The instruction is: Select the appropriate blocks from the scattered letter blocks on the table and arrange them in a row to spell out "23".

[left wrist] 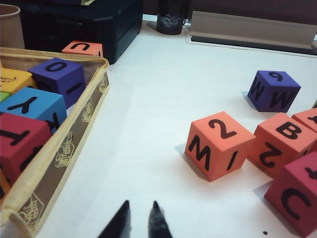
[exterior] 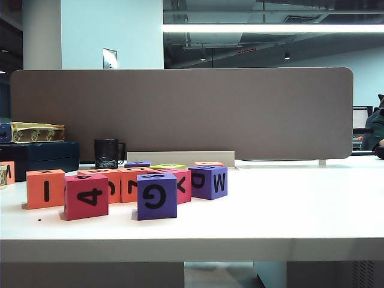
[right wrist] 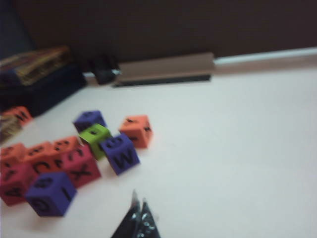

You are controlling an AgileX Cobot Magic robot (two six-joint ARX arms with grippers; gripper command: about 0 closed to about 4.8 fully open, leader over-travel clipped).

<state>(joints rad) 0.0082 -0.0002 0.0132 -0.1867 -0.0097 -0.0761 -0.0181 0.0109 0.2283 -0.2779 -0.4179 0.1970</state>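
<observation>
Left gripper (left wrist: 140, 220) near-closed, orange block (left wrist: 218, 145) "2"

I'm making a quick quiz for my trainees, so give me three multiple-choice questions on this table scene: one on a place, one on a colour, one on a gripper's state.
1. Where is the black mug?
A. at the table's front edge
B. behind the cubes, by the grey partition
C. on top of a cube

2. What colour is the cube marked G?
A. purple
B. lime-green
C. red

3. How is the right gripper?
A. wide open
B. shut on a cube
C. shut, holding nothing

Answers:
1 B: the exterior view shows it behind the cluster.
2 A: its G face is purple.
3 C: the fingertips meet above bare table. The left gripper, beside the basket, is empty too.
</observation>
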